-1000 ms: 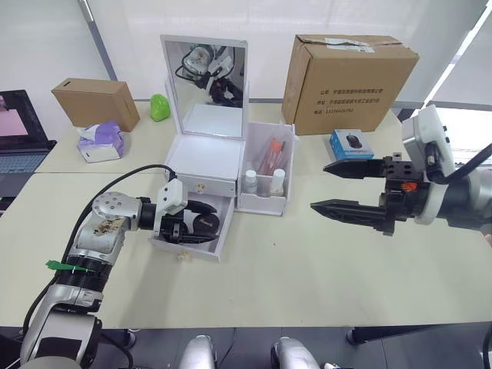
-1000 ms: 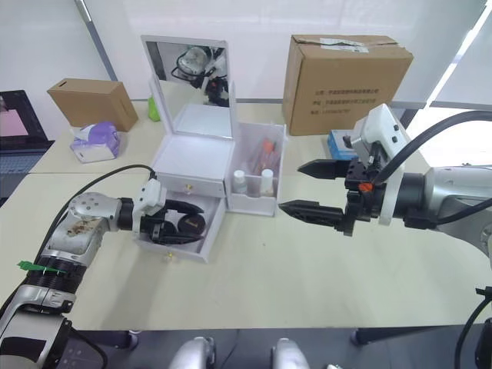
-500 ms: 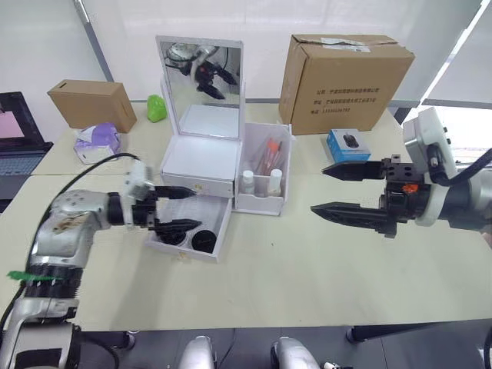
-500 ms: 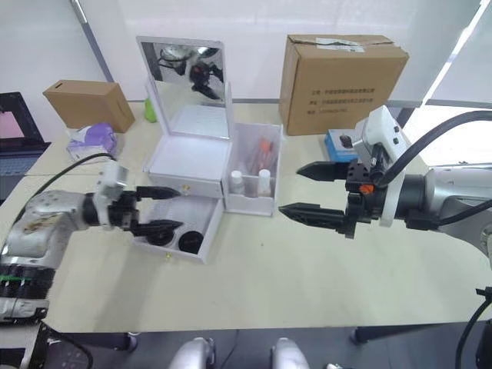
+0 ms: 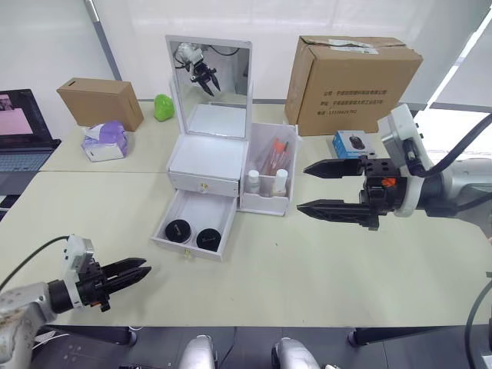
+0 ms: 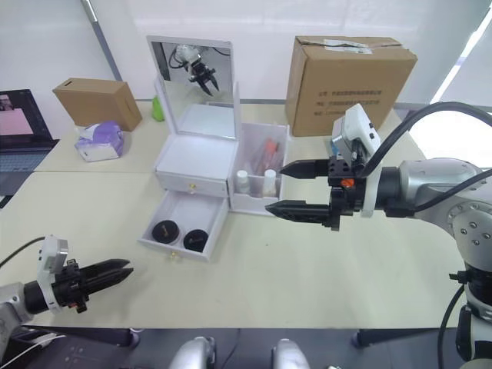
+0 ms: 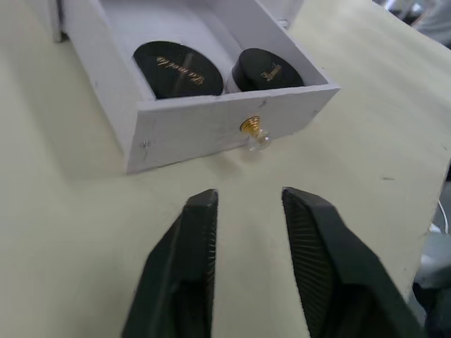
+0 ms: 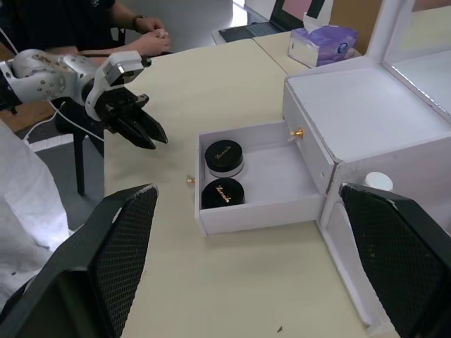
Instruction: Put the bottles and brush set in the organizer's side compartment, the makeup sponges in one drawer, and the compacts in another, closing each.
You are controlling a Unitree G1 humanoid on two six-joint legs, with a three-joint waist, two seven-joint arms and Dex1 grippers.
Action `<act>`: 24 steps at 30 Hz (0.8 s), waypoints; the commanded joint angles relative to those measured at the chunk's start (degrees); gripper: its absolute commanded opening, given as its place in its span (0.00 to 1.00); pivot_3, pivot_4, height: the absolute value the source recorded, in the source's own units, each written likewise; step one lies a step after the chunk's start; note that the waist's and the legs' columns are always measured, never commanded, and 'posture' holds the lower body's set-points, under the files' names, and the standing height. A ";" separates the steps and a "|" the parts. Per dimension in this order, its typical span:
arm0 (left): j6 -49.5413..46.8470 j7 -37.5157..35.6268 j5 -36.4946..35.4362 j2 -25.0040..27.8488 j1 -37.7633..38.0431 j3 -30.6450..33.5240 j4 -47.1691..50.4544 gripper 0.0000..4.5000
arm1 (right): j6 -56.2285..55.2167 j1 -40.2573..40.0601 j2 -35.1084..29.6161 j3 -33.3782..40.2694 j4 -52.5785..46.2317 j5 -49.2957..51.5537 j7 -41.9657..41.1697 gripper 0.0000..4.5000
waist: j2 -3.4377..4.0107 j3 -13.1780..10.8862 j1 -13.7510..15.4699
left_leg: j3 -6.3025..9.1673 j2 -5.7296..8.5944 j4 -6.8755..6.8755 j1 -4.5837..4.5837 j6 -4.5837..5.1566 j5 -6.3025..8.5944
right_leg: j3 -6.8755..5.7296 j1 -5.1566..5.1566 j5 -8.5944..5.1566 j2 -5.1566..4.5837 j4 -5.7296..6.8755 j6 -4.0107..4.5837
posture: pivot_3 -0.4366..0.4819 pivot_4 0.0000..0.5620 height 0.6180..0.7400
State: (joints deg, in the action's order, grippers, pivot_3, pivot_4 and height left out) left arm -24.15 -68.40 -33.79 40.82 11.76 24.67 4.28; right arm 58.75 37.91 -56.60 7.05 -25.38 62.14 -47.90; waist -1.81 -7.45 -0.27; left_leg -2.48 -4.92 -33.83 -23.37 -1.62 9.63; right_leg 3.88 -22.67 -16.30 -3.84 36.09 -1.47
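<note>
The white organizer (image 5: 206, 161) with its mirror stands mid-table. Its lower drawer (image 5: 192, 247) is pulled out and holds two black compacts (image 5: 178, 229) (image 5: 207, 239). The upper drawer (image 5: 201, 184) is shut. The side compartment (image 5: 266, 201) holds two white-capped bottles (image 5: 254, 181) (image 5: 280, 181) and the brush set (image 5: 273, 154). The makeup sponges are out of view. My left gripper (image 5: 146, 267) hovers near the table's front left, well short of the drawer, fingers a narrow gap apart and empty. My right gripper (image 5: 302, 188) stands wide open, empty, just right of the side compartment.
A large cardboard box (image 5: 350, 81) and a blue mouse box (image 5: 350, 142) stand back right. A small cardboard box (image 5: 100, 101), a tissue pack (image 5: 105, 140), a green object (image 5: 161, 106) and a laptop (image 5: 19, 131) sit back left. A person's hands (image 8: 151, 32) rest beyond the table.
My left gripper has pulled out of the lower drawer and back to the near left, its fingers drawing closer together. Both compacts lie in the drawer. The right gripper has stayed open.
</note>
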 commanded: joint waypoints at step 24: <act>14.60 17.34 9.66 -15.48 -19.97 -14.51 -9.45 0.00 | 4.85 0.66 -2.94 6.45 -3.41 5.11 4.84 1.00 | -0.09 0.04 -0.16 | 0.19 0.03 -0.13 -0.01 0.03 -0.02 | 0.18 0.42 0.21 0.33 0.00 -0.36 | 0.48 0.27 1.00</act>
State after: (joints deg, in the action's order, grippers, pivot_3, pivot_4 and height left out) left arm -11.72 -51.75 -25.47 25.20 -6.63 10.63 -4.04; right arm 63.59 38.15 -58.71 10.73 -27.91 66.30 -43.52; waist -1.90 -7.41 -0.44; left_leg -2.25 -4.88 -33.96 -23.37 -1.59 9.61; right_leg 4.07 -22.24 -16.08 -3.49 36.09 -1.87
